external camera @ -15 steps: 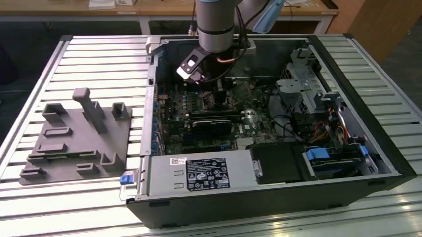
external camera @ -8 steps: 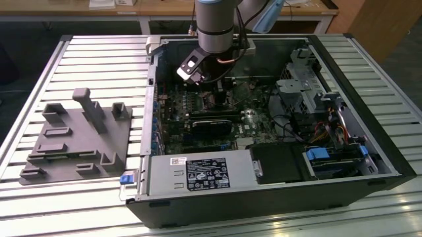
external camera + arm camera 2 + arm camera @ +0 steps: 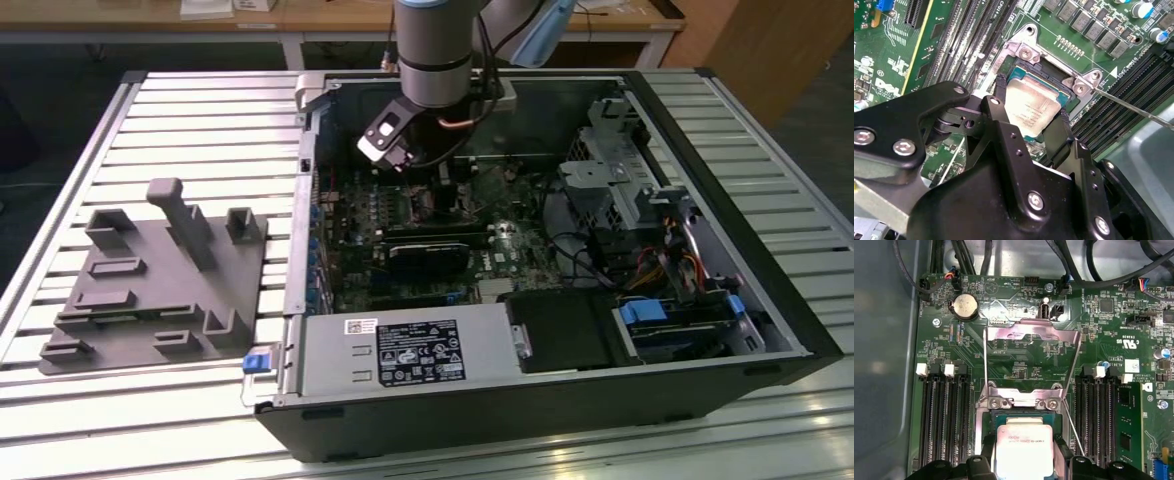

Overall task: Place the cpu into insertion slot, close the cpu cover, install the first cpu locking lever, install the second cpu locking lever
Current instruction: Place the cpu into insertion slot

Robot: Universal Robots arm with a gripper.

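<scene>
The cpu (image 3: 1034, 107) (image 3: 1024, 442) is a square chip with a dull silver top. It sits low over the open insertion slot (image 3: 1019, 75) (image 3: 1004, 412) on the motherboard. My gripper (image 3: 1031, 112) (image 3: 1024, 447) (image 3: 400, 160) reaches down inside the computer case, and its black fingers (image 3: 999, 107) press against two opposite edges of the chip. The cpu cover (image 3: 1029, 331), a silvery frame with a large window, stands swung open beyond the socket. A thin wire locking lever (image 3: 1134, 106) (image 3: 1074, 430) juts out unlatched beside the socket.
Black memory slots (image 3: 944, 425) (image 3: 1099, 420) flank the socket on both sides. A coin battery (image 3: 965, 306) and cables lie past the cover. In the exterior view, a grey fixture (image 3: 147, 290) rests on the slatted table at the left, outside the case (image 3: 534, 420).
</scene>
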